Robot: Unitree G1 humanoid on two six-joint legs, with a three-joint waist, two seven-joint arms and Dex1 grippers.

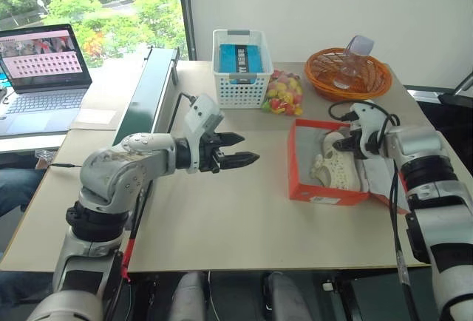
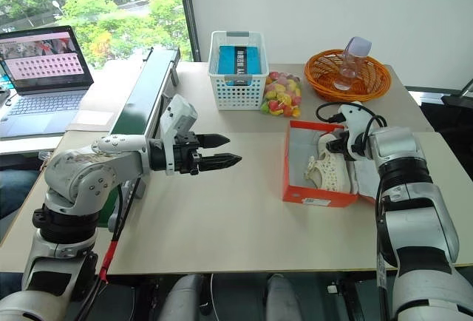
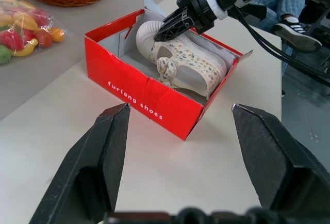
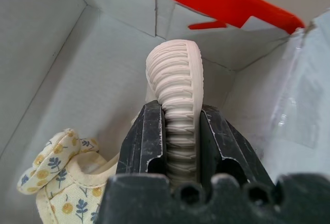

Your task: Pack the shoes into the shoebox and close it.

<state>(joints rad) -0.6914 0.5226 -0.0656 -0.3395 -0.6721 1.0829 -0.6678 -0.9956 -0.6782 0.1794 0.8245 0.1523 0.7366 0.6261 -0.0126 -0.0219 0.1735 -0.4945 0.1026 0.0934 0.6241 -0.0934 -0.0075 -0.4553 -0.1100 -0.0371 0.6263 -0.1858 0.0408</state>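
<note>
One cream shoe point(image 3: 180, 61), ridged sole and floral lining, lies in one open orange-red shoebox point(image 3: 149, 97) on the surface point(image 1: 244, 225). Right end effector point(image 4: 181, 131) pinches the sole; left end effector point(image 1: 240, 151) hovers spread.

The shoebox point(image 1: 325, 188) is orange-red outside with white lettering, white inside. The shoe is cream with small blue-and-yellow flowers, on a beige tabletop point(image 1: 222, 217).

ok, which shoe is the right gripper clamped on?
The flower-print cream shoe standing on edge in the shoebox, ribbed sole pinched by the right gripper.
</note>
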